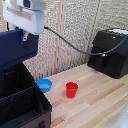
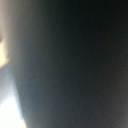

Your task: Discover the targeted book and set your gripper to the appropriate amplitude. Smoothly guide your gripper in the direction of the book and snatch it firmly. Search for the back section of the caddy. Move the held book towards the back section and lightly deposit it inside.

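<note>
In the exterior view my gripper [image 1: 23,36] hangs from the white wrist plate at the top left and is shut on the top edge of the dark navy book [image 1: 16,51]. The book hangs upright over the black fabric caddy [image 1: 44,106] at the lower left, with its lower edge at the rim of the back section [image 1: 11,80], beyond the divider [image 1: 19,95]. The nearer compartment lies in front of the divider. In the wrist view a blurred dark surface, likely the book [image 2: 70,65], fills nearly the whole picture.
A blue bowl [image 1: 44,85] and a red cup [image 1: 72,90] stand on the wooden table [image 1: 95,102] to the exterior view's right of the caddy. A black hard-shelled appliance [image 1: 110,52] sits at the back right. A dark cable [image 1: 70,45] runs from my arm past the front of it.
</note>
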Available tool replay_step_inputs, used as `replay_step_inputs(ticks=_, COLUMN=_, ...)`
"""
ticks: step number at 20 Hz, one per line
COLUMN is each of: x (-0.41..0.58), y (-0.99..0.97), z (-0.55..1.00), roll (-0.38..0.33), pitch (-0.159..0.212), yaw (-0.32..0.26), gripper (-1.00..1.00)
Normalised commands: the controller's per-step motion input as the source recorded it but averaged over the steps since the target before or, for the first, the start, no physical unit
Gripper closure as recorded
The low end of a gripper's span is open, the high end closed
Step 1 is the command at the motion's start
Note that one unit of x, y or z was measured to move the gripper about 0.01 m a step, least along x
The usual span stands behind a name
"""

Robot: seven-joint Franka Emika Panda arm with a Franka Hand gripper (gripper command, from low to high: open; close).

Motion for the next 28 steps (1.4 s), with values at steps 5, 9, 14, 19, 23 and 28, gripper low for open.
replay_step_inputs(ticks=5, x=0.281, y=0.78, z=0.32, roll=0.003, pitch=0.142, yaw=-0.014, gripper=1.0)
replay_step_inputs(ticks=9, x=0.546, y=0.57, z=0.17, roll=-0.008, pitch=0.125, yaw=-0.034, gripper=1.0)
replay_step_inputs(ticks=14, x=0.729, y=0.27, z=0.01, roll=-0.046, pitch=0.079, yaw=-0.071, gripper=1.0)
replay_step_inputs(ticks=19, x=0.671, y=0.21, z=0.0, roll=-0.071, pitch=0.074, yaw=-0.092, gripper=1.0)
replay_step_inputs(ticks=23, x=0.354, y=0.23, z=0.09, roll=-0.042, pitch=0.12, yaw=-0.065, gripper=-1.0)
replay_step_inputs(ticks=28, x=0.078, y=-0.1, z=0.35, roll=0.002, pitch=0.153, yaw=-0.009, gripper=-1.0)
